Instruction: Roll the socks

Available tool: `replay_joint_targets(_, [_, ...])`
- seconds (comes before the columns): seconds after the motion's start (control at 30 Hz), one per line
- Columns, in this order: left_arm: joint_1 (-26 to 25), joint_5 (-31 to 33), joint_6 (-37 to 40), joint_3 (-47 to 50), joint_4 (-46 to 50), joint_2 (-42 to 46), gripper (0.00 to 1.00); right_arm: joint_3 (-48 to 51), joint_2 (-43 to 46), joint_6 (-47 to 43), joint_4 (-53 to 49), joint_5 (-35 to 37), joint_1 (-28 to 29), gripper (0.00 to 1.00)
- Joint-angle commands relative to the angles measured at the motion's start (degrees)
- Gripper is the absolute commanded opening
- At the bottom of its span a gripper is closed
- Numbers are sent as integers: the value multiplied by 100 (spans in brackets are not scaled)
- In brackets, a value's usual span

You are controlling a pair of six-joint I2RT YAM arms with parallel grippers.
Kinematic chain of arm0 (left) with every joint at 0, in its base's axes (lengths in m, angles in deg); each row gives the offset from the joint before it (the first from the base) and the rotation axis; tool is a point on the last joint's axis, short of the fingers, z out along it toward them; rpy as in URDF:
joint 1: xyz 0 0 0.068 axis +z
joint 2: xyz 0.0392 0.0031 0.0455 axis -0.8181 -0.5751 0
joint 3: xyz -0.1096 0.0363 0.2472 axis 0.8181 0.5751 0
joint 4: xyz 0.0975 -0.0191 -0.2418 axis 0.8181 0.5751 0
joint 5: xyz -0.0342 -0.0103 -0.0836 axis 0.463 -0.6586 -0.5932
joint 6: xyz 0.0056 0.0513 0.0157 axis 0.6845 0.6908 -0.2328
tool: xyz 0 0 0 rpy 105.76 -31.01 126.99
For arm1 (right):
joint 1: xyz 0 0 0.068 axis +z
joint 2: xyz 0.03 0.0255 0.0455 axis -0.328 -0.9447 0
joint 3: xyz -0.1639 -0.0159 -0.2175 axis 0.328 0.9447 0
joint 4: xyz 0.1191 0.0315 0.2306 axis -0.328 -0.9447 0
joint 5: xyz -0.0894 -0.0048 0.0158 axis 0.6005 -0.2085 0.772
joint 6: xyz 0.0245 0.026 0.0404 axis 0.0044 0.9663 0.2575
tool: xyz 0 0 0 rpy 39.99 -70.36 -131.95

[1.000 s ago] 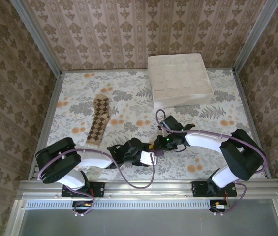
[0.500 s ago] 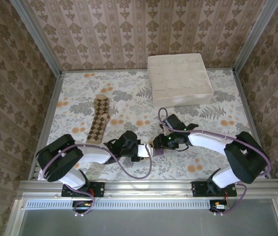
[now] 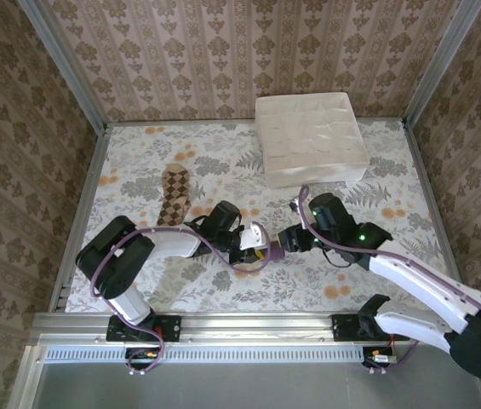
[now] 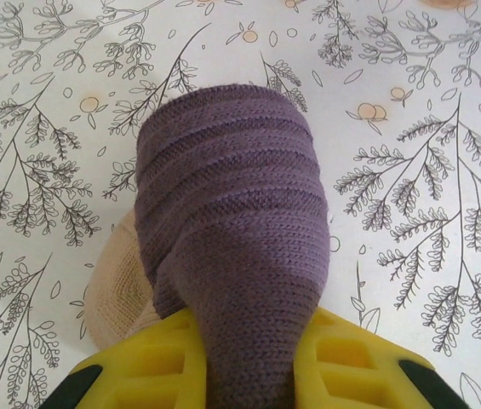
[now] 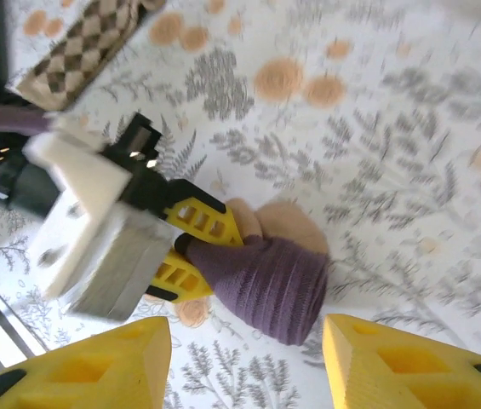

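your right gripper [image 5: 247, 345] is letting go and backing off, jaws apart, while the left gripper [image 4: 249, 349] is clamping the rolled purple sock [image 4: 231, 196] alone now. argyle sock [image 3: 172, 206] is still waiting.

the left gripper [image 3: 261, 249] has clamped its yellow fingers [image 4: 155, 366] on the rolled dark purple striped sock [image 4: 231, 213] and carried it farther from the near edge of the floral-patterned table [image 3: 138, 170]. the right gripper [image 3: 289, 240] has let go, spread its jaws and backed off rightward, its arm swung outward.
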Motion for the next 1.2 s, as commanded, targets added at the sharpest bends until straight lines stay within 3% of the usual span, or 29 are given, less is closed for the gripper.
replay_joint_targets(0.0, [144,-450,-210,-247,1157,-286,15,-66,412,-1122,-219,689,115,52])
replay_joint_targets(0.27, [260,-905,-229,-576,1645,-650,15,445,496,-2976,-307,2245,395,58])
replay_joint_targets(0.57, [372,-1305,-257,-873,1892,-1087,14,1541,631,-5023,810,2869,1288,61])
replay_joint_targets(0.87, [471,-1465,-336,-1021,2030,-1309,13,1739,-155,-5394,1423,3172,1996,60])
replay_joint_targets(1.17, [489,-1489,-324,-1050,2104,-1328,13,1508,-1463,-5672,2186,3348,2128,60])
